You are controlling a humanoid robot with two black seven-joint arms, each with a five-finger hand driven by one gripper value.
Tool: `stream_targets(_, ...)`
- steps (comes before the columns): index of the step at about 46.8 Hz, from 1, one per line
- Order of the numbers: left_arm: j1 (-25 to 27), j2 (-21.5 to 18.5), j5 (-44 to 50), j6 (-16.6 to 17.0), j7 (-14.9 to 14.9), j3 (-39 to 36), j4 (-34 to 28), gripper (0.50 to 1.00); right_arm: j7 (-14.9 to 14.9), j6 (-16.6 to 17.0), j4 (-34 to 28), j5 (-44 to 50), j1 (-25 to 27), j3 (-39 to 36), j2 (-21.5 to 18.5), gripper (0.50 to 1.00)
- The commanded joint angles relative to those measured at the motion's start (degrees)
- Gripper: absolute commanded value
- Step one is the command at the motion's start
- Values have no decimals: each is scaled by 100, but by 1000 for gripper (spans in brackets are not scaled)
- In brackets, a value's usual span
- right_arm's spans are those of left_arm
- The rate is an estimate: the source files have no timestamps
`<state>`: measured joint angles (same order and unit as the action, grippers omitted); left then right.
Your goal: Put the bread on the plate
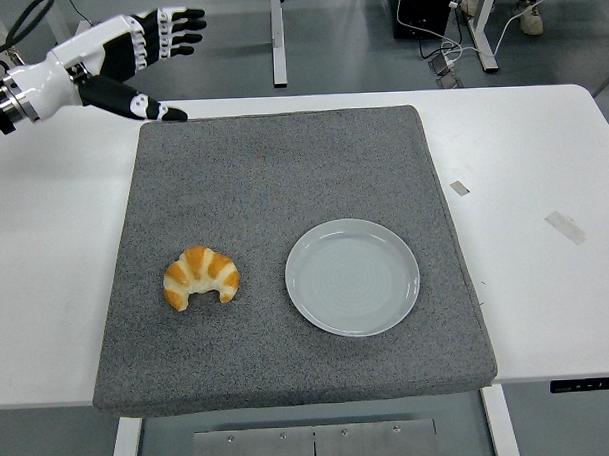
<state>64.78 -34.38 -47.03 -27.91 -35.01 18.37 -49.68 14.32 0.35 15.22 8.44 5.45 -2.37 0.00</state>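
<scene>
Bread point(200, 278), a croissant-shaped piece, lies on the grey mat point(282, 169) at about eight o'clock from the mat's centre, its curved back toward the far edge and its two tips pointing toward the near edge. In the head view, the only one given, the plate point(352, 276) sits just beside it at three o'clock, apart and empty. The left hand point(143, 49) hangs high at ten o'clock, off the mat's far left corner, fingers stretched out and spread, thumb dropped below, holding nothing. The right arm does not show.

By my judgement the step is the reach. The hand should travel toward five o'clock, come down over the bread's arched middle and close thumb against fingers across the thick part, gently, since it looks soft. Then lift clear before carrying it toward three o'clock, so the plate's rim is not knocked.
</scene>
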Motion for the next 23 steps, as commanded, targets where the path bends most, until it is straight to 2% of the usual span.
stream_targets(1,-62,-157,-481,5,1,-157,-366,987,0,0,-1,0,0,0,0,1000)
stream_targets(13,-124,-499,-1694,22,1,-738,-903,986,0,0,-1,0,0,-9,0,1000)
stream_targets(23,-141,-596,-2407,40,1,-808,-1211,984,0,0,-1,0,0,-9,0,1000)
